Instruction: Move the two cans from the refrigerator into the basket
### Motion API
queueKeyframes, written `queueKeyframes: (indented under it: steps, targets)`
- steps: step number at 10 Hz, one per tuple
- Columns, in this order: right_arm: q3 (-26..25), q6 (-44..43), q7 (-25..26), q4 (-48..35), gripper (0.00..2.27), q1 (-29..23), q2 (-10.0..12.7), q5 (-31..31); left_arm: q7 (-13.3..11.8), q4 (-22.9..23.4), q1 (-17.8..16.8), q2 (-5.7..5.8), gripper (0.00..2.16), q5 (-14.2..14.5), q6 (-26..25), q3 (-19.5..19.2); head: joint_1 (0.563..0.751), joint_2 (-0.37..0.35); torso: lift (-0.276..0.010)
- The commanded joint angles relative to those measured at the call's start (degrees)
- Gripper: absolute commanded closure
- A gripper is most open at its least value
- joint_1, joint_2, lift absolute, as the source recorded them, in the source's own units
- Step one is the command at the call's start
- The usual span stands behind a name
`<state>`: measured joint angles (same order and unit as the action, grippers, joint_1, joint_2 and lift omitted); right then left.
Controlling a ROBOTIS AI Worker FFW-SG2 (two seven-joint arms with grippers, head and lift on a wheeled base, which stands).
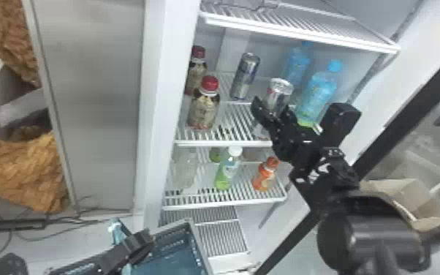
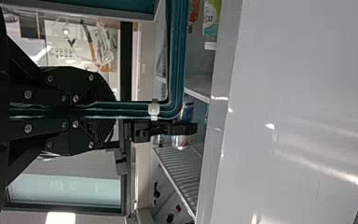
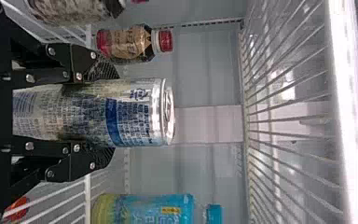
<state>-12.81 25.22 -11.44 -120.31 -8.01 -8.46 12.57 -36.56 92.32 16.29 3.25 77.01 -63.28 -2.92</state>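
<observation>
Right arm (image 1: 336,175): enters head view at lower right, slanting up and leftward; right gripper (image 1: 273,108) foremost, its two fingers parted, facing. Left arm (image 1: 91,259): low at left, angled rightward; left gripper (image 1: 144,239) fingers nearly together.

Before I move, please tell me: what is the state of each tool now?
Left tool: closed on the basket rim.
Right tool: closed on the nearer can.

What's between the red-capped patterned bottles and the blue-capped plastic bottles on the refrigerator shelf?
A rear silver metal can and a front silver metal can, the latter between the fingers of the right gripper. Head view shows both.
</observation>
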Motion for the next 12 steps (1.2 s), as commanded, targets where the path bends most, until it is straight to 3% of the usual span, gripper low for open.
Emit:
queueKeyframes:
  steps: [1, 4, 7, 10, 12]
  targets:
    - [-1.47, 5.01, 0.19, -7.58, 1.25, -3.94, -0.06, 0.45, 0.0, 0.0, -0.12, 0.01, 1.19, 0.0, 0.0, 0.06, 0.695, -0.35, -0.031]
    - [-2.73, 14.71, 1.33, -20.1, 1.25, -13.65, 0.03, 3.31, 0.0, 0.0, 0.02, 0.09, 1.19, 0.0, 0.0, 0.06, 0.695, -0.35, -0.031]
    - [-2.73, 19.35, 1.24, -27.13, 1.25, -21.24, 0.47, 7.99, 0.0, 0.0, -0.12, 0.18, 1.19, 0.0, 0.0, 0.18, 0.695, -0.35, -0.031]
    - [-2.05, 26.67, -0.08, -31.35, 1.25, -27.15, 1.08, 11.88, 0.0, 0.0, 0.02, 0.09, 1.19, 0.11, 0.14, 0.06, 0.695, -0.35, -0.031]
    - [-0.22, 29.76, -1.48, -30.22, 1.25, -28.13, 1.52, 13.48, 0.0, 0.0, 0.3, 0.09, 1.19, 0.11, 0.14, -0.05, 0.695, -0.326, -0.031]
